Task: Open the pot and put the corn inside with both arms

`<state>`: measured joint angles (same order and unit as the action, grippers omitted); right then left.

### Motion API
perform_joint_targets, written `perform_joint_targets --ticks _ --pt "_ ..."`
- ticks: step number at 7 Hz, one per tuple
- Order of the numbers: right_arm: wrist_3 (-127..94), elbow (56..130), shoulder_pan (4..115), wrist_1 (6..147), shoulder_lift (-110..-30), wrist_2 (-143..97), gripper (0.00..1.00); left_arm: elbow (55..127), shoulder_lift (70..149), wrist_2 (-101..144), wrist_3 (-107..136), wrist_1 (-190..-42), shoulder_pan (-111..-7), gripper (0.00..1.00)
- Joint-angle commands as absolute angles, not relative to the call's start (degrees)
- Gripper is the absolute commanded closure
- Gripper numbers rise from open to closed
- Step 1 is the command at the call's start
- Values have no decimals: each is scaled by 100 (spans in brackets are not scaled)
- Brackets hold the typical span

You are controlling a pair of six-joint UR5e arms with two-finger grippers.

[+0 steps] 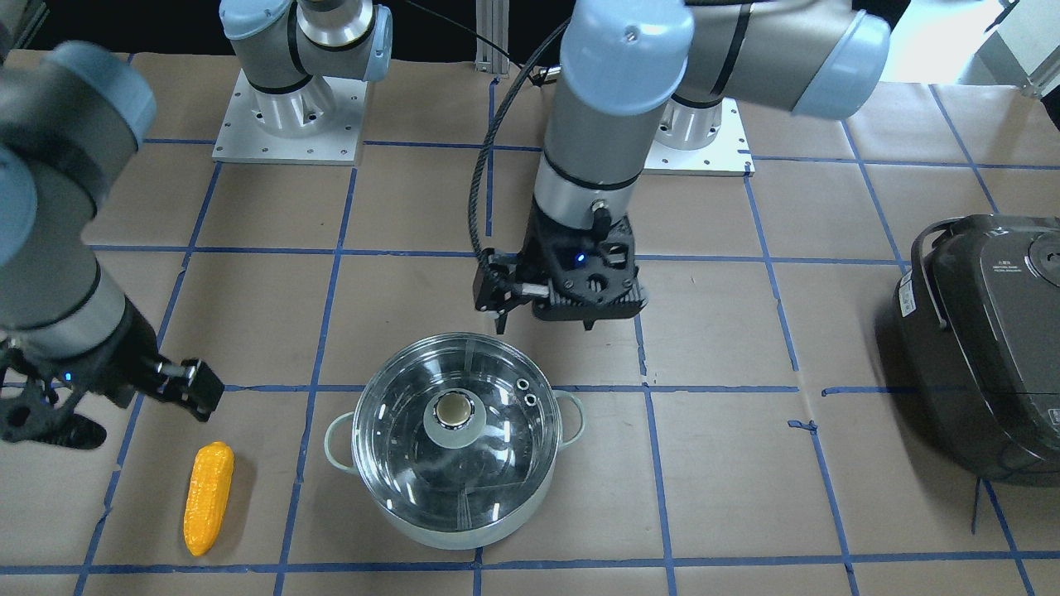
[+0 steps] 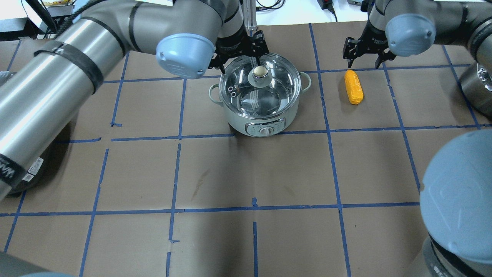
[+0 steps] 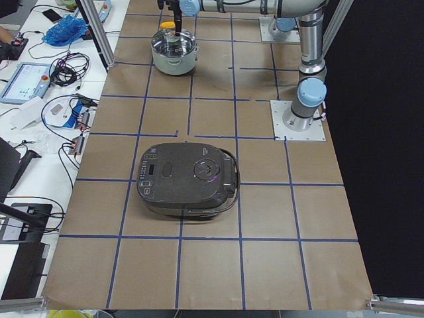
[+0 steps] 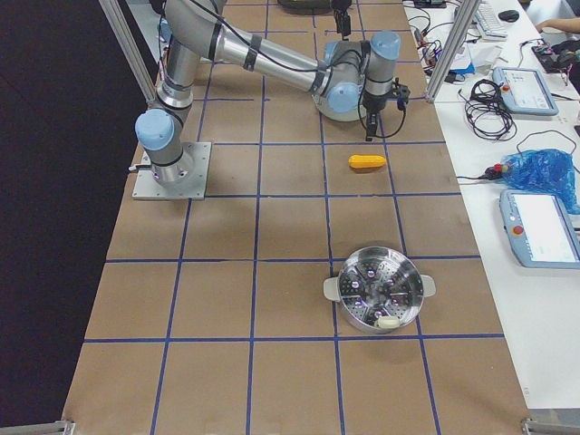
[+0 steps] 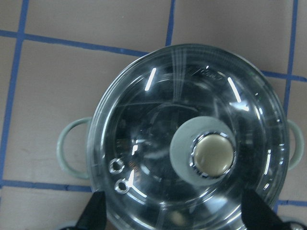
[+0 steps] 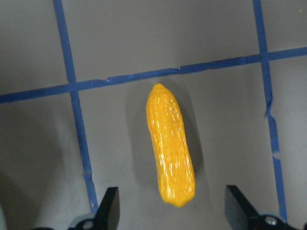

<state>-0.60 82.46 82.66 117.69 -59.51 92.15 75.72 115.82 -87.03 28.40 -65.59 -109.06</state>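
The pot (image 1: 389, 509) stands on the table with its glass lid (image 1: 454, 430) on, and shows from above in the left wrist view (image 5: 144, 120). My left gripper (image 1: 546, 323) hangs open above the pot, its fingertips (image 5: 96, 211) set wide apart, clear of the knob (image 5: 213, 154). The corn (image 1: 209, 497) lies flat on the paper beside the pot. My right gripper (image 2: 363, 59) hovers open above the corn (image 6: 170, 153), not touching it. In the overhead view the pot (image 2: 265, 119) is at centre and the corn (image 2: 353, 86) is to its right.
A large dark rice cooker (image 1: 985, 348) sits at the table's end on my left. A steel steamer basket (image 4: 381, 294) stands at the other end. Blue tape lines cross the brown paper. Operator desks with cables run along the far side.
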Motion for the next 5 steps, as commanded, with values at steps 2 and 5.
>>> perform_joint_targets --ticks 2,5 --pt "350 8716 8244 12899 -5300 9228 28 7146 12408 -8684 3384 -6196 -11170 0" --pt "378 8851 8244 13035 -5343 9202 83 7189 12411 -8710 3296 -6125 -11180 59"
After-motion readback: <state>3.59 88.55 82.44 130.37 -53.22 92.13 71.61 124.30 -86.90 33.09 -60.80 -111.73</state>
